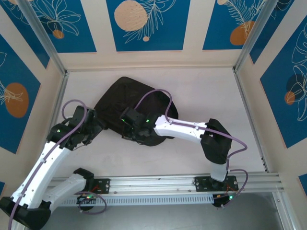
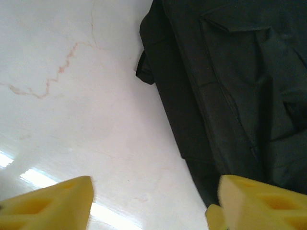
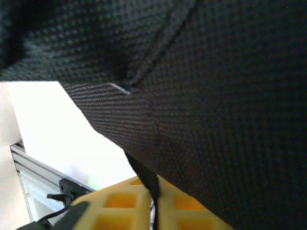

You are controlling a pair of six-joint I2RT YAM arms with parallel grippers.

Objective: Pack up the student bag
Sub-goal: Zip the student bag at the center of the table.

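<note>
Strap of student bag in closed right end effector; left end effector wide apart, empty, beside it

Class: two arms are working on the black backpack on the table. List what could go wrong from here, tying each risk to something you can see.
1. The right tool is shut on just a thin black strip of the large black soft fabric backpack; pulling may let it slip free.
2. The left tool is open over the white table beside the backpack's edge; closing there would likely catch nothing.
</note>
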